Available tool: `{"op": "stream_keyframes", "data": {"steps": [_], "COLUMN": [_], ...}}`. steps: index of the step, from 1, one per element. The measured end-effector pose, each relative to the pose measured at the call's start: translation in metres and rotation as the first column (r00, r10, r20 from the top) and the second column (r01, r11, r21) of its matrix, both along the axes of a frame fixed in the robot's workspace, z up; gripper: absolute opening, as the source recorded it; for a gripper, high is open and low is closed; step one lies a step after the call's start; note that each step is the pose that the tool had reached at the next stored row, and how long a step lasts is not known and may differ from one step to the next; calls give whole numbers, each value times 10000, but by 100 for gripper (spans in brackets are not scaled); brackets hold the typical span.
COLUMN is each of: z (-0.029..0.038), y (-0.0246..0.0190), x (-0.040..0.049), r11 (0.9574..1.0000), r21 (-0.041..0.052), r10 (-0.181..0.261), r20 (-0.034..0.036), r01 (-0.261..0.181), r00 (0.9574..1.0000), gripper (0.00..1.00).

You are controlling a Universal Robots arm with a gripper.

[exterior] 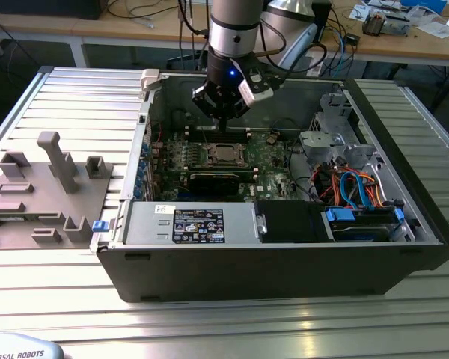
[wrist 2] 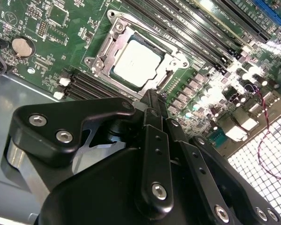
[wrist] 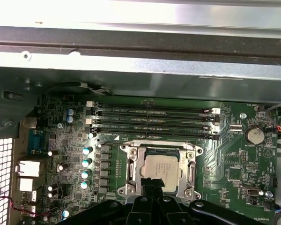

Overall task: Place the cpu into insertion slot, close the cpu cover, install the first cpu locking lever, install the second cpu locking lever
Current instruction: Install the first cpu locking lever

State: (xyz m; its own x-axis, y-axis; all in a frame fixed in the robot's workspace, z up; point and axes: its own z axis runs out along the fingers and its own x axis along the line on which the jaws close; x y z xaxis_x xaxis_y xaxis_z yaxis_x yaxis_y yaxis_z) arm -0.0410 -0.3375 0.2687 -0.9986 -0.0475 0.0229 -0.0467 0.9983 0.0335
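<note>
Gripper (exterior: 223,118) hovering over cpu (exterior: 224,153) in open computer case (exterior: 284,277).
Fingers pressed together, holding nothing; cpu lies seated under the closed cpu cover (wrist: 160,169), directly below the fingertips.

A ribbed aluminium-profile table (exterior: 52,299) is being used as the carrying surface. An open black computer case (exterior: 284,262) is being carried directly on it, lying on its side, toward the exterior view's right. A grey fixture plate (exterior: 41,198) with upright holders is being carried on the table just beside the case, at the exterior view's left. A pale curved object (exterior: 19,350) is being seen at the table's near edge.
</note>
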Motion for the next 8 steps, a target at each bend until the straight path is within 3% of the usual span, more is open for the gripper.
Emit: {"op": "stream_keyframes", "data": {"steps": [8], "z": [-11], "y": [0], "x": [-81], "r11": [10000], "r21": [1], "r10": [1], "r20": [1], "r01": [-1], "r00": [10000], "gripper": [11]}}
